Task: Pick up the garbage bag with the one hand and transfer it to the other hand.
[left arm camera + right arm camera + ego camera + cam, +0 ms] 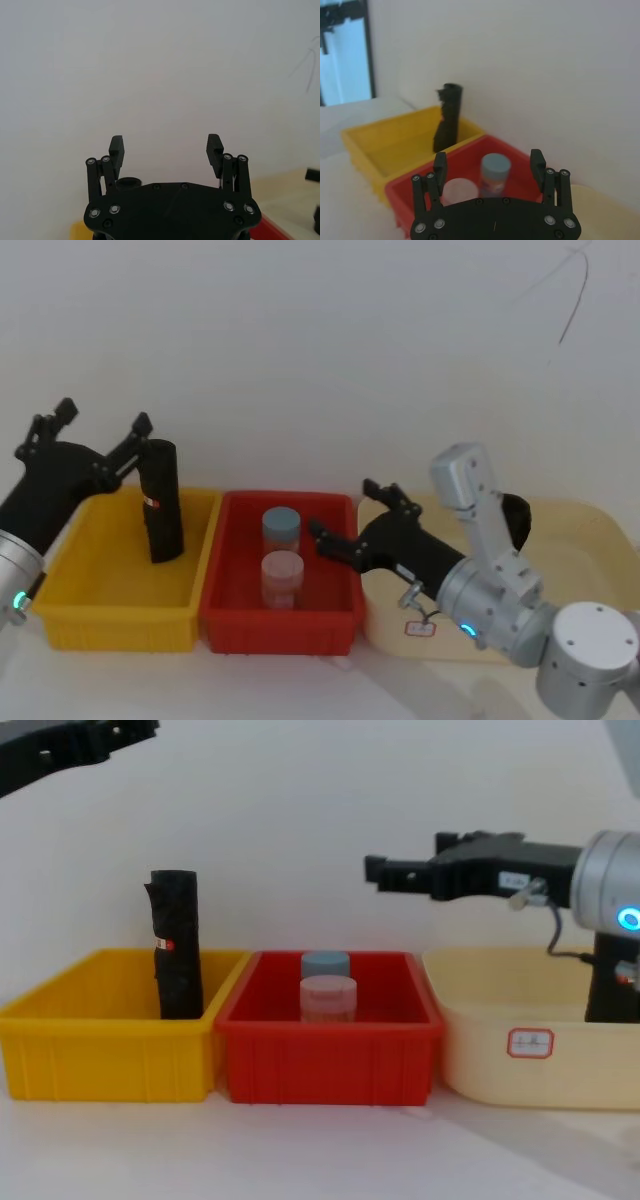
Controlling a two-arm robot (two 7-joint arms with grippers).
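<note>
The garbage bag [163, 502] stands upright in the yellow bin [120, 625], its top just beside one spread finger of the one hand [103, 417]. Probably light, stiff and slick: grip mid-roll. The other hand [343, 508]: fingers spread

Three bins sit side by side on the counter [200, 690], running 9 to 3 o'clock: left bin [120, 625], middle bin [280, 625], right bin [590, 515]. The garbage bag [162, 500] stands upright in the left bin, toward its 2 o'clock. In the middle bin, the back jar [281, 525] sits just at 12 o'clock of the front jar [282, 575]. The left end effector [100, 420] hangs above the left bin, and the right end effector [342, 508] hangs above the edge where the middle and right bins meet.
</note>
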